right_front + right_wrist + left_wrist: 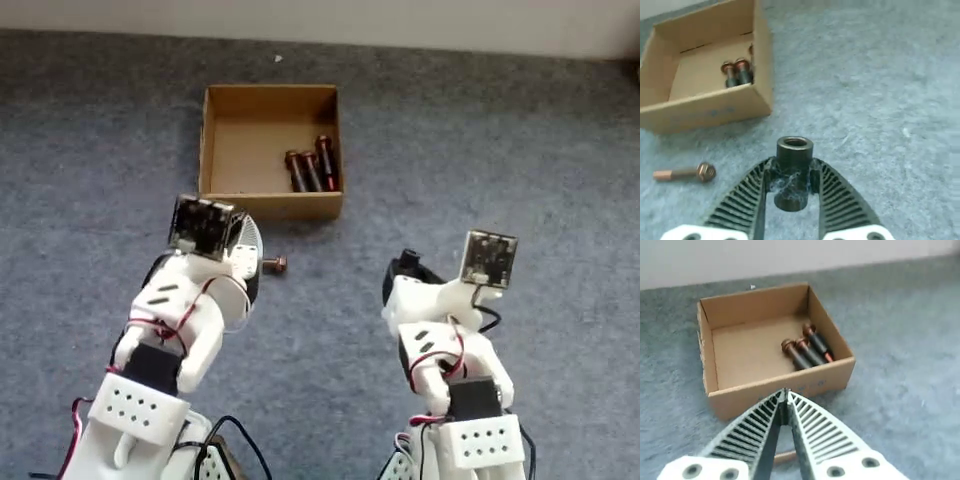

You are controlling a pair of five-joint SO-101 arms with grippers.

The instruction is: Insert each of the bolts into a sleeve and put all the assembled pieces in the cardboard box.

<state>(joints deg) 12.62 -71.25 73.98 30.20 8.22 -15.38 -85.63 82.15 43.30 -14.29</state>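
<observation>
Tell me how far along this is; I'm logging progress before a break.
Done: three assembled pieces lie in the cardboard box. In hand: the right gripper holds a sleeve, opening up. Left: one bolt lies loose on the carpet, not yet inserted; the left gripper is shut by it.

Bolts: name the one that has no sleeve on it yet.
The bolt lying alone on the carpet outside the cardboard box; its copper shank is bare, while the three bolts in the box wear dark sleeves.

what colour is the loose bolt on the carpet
Coppery brown bolt, seen best in the right wrist view.
</observation>
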